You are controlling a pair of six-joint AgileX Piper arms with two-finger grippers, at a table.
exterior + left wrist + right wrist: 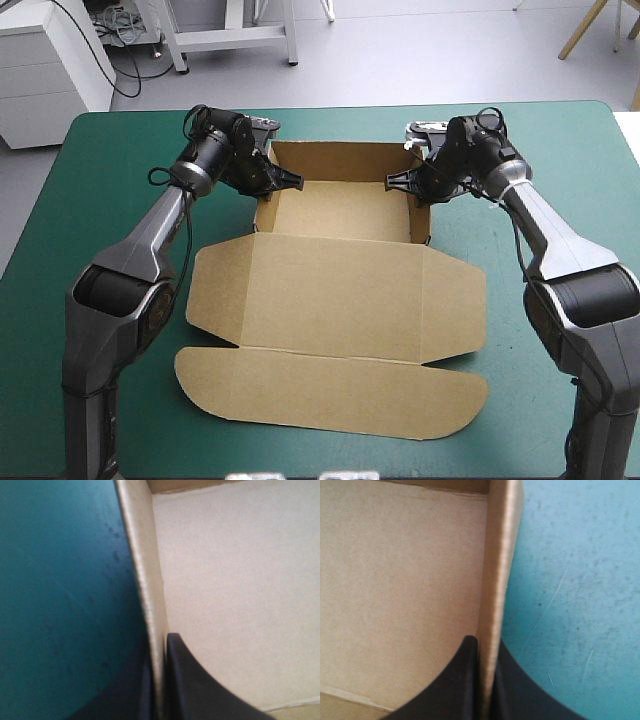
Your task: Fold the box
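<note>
The left gripper (284,181) and right gripper (400,182) each pinch a raised side wall of the box (335,285) between nearly closed fingers, while its front half lies flat and unfolded.

From above and behind, the high view looks forward and down over the table (560,130). Each wrist view looks closely along one side wall of the box (340,210), which the high view shares.

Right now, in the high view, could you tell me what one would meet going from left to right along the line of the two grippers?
Teal-green cover → left gripper, clamped on the left wall of the box → tray floor → right gripper, clamped on the right wall → cover again.
</note>
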